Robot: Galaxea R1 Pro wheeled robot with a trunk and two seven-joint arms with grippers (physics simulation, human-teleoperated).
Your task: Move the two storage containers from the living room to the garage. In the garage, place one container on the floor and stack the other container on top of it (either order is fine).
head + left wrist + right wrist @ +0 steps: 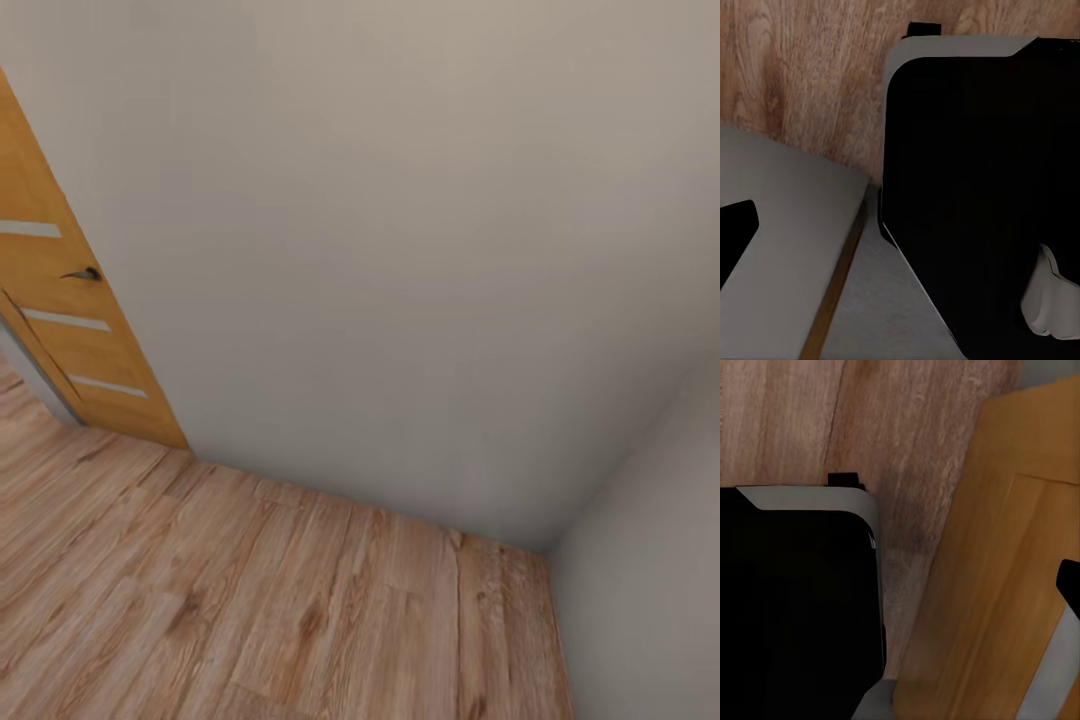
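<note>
Neither storage container can be placed from these pictures; the robot looks to be in transit, and whether one is being carried cannot be told. The head view faces a corner where a plain grey-white wall meets light wood plank floor, so this is not yet the garage with its concrete.

The landmark is the orange wooden door, which has pale horizontal inset strips and a dark lever handle. The wall runs away from the door toward the corner, and the planks lie below both.

In the left wrist view the robot's dark, grey-edged base sits over the planks near a grey wall foot. In the right wrist view the same kind of dark body lies just beside an orange wooden panel, seemingly the door.

The state of each claw cannot be told.

As a judgement, the step is driving. Turn the base away from the dead corner and toward the door, keeping the right side clear of the wood, which already looks close. Move slowly through the opening.

No brand, label or writing can be read.
</note>
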